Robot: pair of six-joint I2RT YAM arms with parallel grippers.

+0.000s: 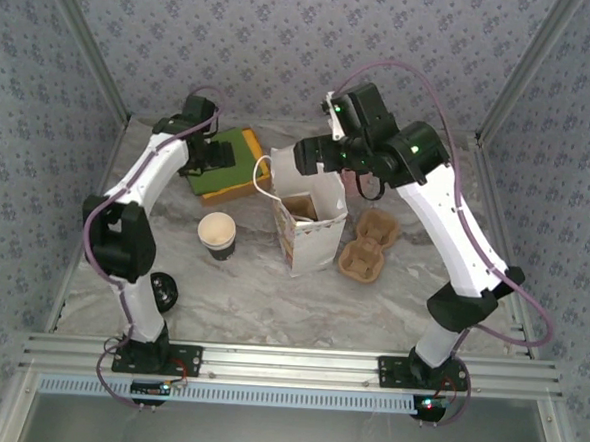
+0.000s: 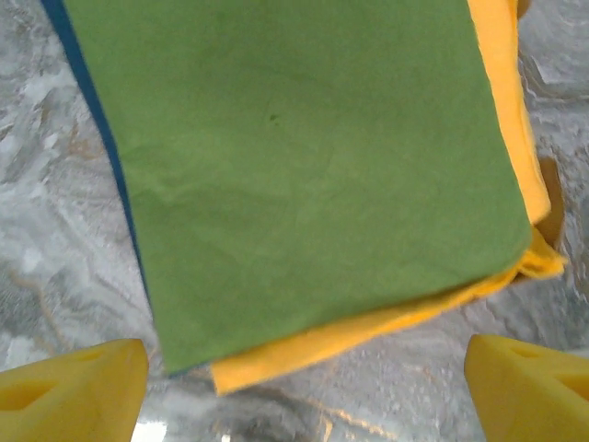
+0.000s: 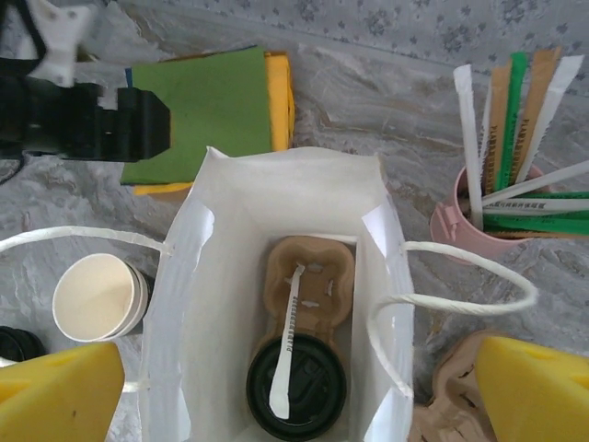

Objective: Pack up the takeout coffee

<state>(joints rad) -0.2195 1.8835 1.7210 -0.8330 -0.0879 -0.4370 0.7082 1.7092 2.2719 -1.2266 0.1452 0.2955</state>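
The takeout coffee is seen straight below the right pincer. It is seated upright in a cardboard carrier that is laid on the floor of the open white paper bag, in the cell directly under the pincer. Its round black lid is turned up toward the wrist camera, and a thin white stick is laid across it, running away from the pincer toward the carrier's empty farther cell. The right pincer is held apart, its yellow fingertips being set at either side with a wide gap, and nothing is clamped between them. The cup's long axis is judged to be at a slant to the pincer's own line of approach, so any coming move is not bound to a straight up-and-down path. The bag's walls and looped handles are placed just to either side below the pincer, and they could be caught by a sideways drift. As things lie, the packing of the coffee is judged to be largely done. The left pincer is likewise held apart and empty, poised over a green cloth stacked on a yellow cloth on the table, well apart from the bag. The right arm is thus by far the nearer to the cup. A lidless cup is stood outside the bag, to the left of the right pincer.
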